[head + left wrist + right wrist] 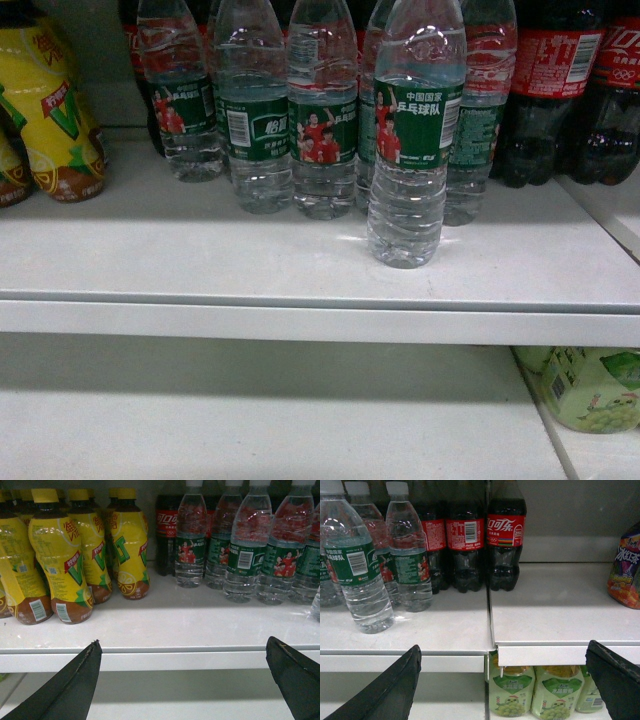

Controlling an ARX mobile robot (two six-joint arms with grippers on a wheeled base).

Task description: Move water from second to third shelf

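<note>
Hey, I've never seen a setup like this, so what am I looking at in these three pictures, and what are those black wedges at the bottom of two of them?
This is a wheeled robot with two arms, facing shop shelves. One picture comes from a camera on its head; the other two come from cameras on its wrists. The black wedges are the fingers: the left gripper and right gripper are both spread open, holding nothing. On the upper white shelf stand water bottles with green labels; one water bottle stands forward of the row. Beside them are yellow lemon tea bottles to the left and cola bottles to the right. Green drink bottles sit on the shelf below.
</note>
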